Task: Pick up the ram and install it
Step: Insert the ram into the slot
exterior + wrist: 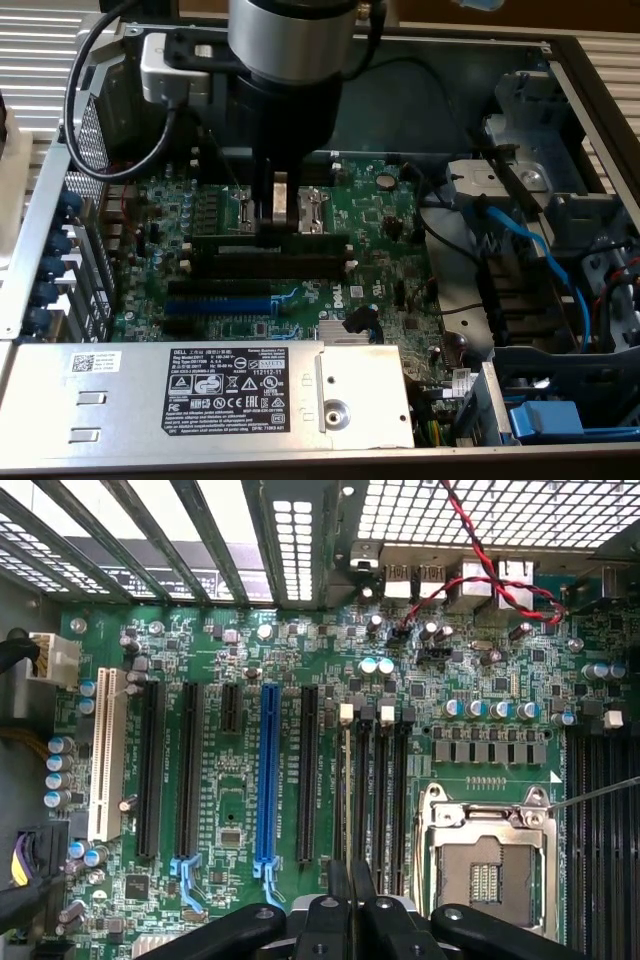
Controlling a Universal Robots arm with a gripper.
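Tool: gripper point(278, 228) stands low over the motherboard point(385, 215), its fingers drawn nearly together and pinching the top edge of the ram point(312, 241).
Ram position: on edge at the memory slots point(300, 268), beside the CPU socket point(490, 865).
Ram axis: long axis runs from the exterior view's left to its right, parallel to the slots and the blue expansion slot point(218, 304).
Seating depth: cannot be told.

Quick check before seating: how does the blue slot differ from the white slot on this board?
The blue slot sits mid-row between black slots; the white slot is outermost, beside capacitors. The blue slot ends in a blue latch; the white slot shows none. Both are long, narrow, parallel and empty.
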